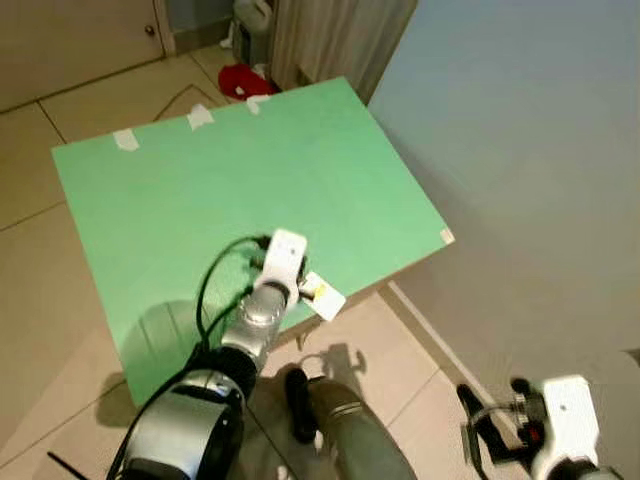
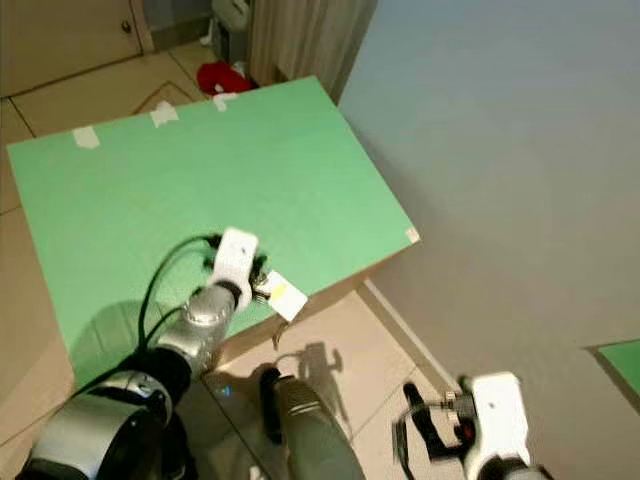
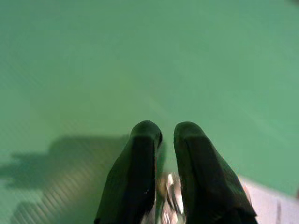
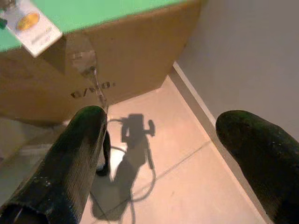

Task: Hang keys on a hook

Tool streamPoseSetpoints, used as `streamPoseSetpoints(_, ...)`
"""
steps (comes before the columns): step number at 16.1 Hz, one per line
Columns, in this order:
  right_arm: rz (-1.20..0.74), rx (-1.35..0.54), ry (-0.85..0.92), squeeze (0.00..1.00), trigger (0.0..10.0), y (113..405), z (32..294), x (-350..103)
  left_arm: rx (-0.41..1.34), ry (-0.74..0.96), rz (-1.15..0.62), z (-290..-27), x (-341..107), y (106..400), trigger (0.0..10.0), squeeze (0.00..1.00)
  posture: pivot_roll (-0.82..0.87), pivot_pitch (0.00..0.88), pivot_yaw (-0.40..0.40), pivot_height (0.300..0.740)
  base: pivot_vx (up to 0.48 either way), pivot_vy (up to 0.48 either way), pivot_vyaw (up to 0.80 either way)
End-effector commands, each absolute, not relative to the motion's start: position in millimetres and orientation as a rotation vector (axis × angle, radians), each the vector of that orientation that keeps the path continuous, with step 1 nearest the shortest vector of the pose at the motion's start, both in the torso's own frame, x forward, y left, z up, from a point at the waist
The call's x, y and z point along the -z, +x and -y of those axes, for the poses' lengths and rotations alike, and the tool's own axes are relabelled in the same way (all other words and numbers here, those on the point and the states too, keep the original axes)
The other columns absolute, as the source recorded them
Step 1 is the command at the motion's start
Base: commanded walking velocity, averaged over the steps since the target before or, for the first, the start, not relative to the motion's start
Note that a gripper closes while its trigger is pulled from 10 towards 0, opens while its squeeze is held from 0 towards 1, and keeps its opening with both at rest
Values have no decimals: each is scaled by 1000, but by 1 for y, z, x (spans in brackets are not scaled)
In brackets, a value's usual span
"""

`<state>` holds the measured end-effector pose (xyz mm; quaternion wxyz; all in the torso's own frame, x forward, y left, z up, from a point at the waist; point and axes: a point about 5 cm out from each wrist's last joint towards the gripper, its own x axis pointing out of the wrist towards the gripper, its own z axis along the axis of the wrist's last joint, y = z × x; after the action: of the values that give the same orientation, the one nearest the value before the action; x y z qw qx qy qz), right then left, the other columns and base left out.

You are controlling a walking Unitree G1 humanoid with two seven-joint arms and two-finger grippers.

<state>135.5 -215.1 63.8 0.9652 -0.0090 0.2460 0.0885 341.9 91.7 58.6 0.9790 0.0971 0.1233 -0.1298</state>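
Observation:
My left gripper [image 1: 303, 287] reaches over the near edge of a green-topped cardboard box [image 1: 250, 170] and is shut on the keys. A white key tag [image 1: 322, 296] with a yellow sticker sticks out past the box edge. Between the black fingers [image 3: 140, 168], above the green top, a bit of shiny metal [image 3: 169, 196] shows. In the right wrist view the tag [image 4: 30, 25] and a metal key [image 4: 91, 74] hang in front of the box's brown side. My right gripper [image 1: 478, 425] is low at the right over the floor, open and holding nothing [image 4: 163, 121].
A plain grey wall [image 1: 520, 150] rises right of the box, with a skirting board [image 4: 196, 100] along the tiled floor. A red object [image 1: 243, 80], a white jug [image 1: 252, 20] and a curtain [image 1: 330, 40] lie beyond the box's far end. Tape pieces [image 1: 126, 140] mark the far edge.

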Motion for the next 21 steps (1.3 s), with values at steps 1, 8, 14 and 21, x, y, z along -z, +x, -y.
streamPoseSetpoints(1, -523, -160, -23, 0, 10000, 136, 220, -58, 288, 192, -197, -84, -63, 340, 0, 0, -356, 230, -225, 722, 0, 0, 0)
streamPoseSetpoints(8, -427, -147, -11, 0, 10000, 182, 216, -55, 263, 243, -105, -102, -75, 340, 0, 0, -282, 141, -161, 722, 0, 0, 0)
streamPoseSetpoints(14, -344, -258, 55, 0, 10000, 252, 185, -56, 187, 291, -72, -161, -53, 247, 10000, 0, -39, 144, -140, 722, 0, 0, 0)
streamPoseSetpoints(21, -325, -292, 66, 0, 10000, 262, 165, -43, 134, 188, -77, -159, -67, 212, 10000, 1000, 49, 108, -146, 722, 0, 0, 0)
